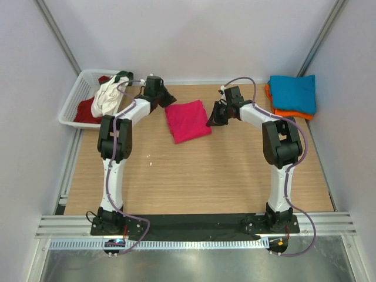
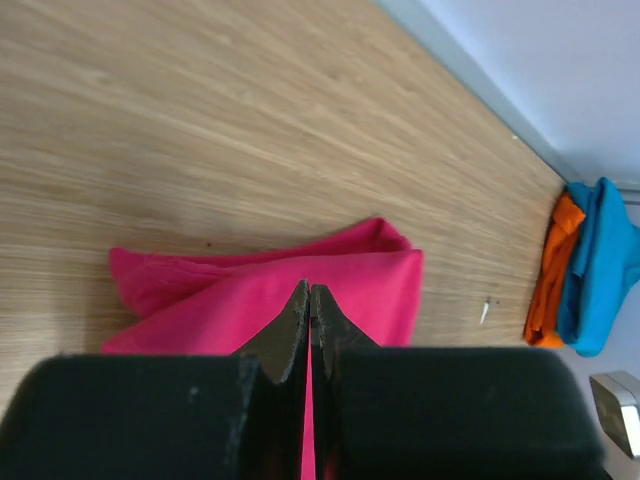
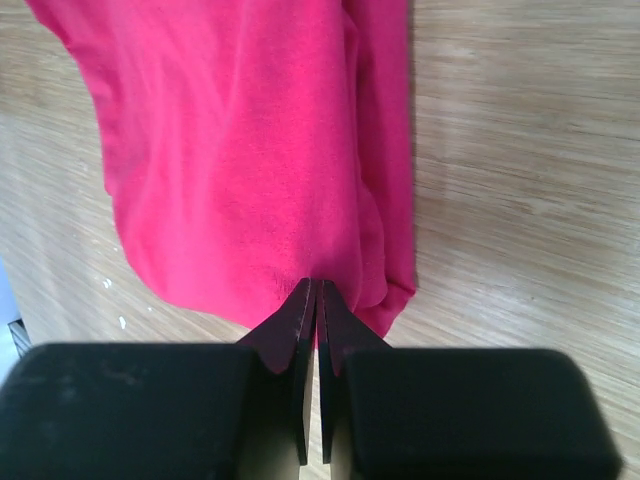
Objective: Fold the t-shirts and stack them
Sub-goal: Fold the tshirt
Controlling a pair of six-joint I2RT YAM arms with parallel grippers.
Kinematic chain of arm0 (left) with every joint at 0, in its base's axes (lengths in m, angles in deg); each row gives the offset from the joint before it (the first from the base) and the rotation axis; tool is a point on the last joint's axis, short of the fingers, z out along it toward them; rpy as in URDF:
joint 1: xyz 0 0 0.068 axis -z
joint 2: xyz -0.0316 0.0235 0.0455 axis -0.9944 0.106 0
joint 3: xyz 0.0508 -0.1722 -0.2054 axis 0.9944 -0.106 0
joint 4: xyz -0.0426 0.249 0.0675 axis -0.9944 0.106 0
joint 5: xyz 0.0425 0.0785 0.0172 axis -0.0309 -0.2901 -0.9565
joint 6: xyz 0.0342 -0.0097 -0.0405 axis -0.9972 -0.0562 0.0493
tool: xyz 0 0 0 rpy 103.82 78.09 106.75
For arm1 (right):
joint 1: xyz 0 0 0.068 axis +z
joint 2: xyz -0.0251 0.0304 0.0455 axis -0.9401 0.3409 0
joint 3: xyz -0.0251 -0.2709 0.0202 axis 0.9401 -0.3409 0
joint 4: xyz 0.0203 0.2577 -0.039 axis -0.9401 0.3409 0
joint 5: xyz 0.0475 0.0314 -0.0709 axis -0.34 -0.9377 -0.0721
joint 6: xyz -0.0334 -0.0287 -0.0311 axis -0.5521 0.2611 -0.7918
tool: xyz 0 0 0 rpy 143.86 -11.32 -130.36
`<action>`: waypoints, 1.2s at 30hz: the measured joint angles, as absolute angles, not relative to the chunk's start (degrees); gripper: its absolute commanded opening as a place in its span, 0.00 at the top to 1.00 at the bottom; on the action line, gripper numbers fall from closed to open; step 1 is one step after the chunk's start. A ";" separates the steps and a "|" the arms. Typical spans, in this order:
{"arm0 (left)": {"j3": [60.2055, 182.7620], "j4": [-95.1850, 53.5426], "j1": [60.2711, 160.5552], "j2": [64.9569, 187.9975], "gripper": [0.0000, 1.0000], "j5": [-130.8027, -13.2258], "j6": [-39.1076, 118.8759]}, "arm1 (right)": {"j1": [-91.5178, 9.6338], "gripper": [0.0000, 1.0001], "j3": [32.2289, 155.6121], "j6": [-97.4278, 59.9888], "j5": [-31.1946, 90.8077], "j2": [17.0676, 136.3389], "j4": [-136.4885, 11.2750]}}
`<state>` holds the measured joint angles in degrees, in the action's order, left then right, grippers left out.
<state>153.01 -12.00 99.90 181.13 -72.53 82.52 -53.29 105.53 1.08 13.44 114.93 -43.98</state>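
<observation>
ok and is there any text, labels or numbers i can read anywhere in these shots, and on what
None can be read.
The pink t-shirt, the teal t-shirt, the orange t-shirt under it and the white basket show no print or label.
The small lit part at the near table edge is too small to read.

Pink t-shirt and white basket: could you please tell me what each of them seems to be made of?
The pink t-shirt looks like soft, matte knit cloth: limp folds and a fine fuzzy surface in the right wrist view. The basket appears to be white moulded plastic, judging by its rigid lattice walls.
</observation>
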 measured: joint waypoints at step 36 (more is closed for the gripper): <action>159.31 7.63 95.97 165.50 0.13 -72.64 62.13 | -52.22 0.00 122.36 -0.32 25.22 106.80 -34.14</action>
<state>159.31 7.63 95.97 165.50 -72.64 62.13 -52.22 122.36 -0.32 25.22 106.80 -34.14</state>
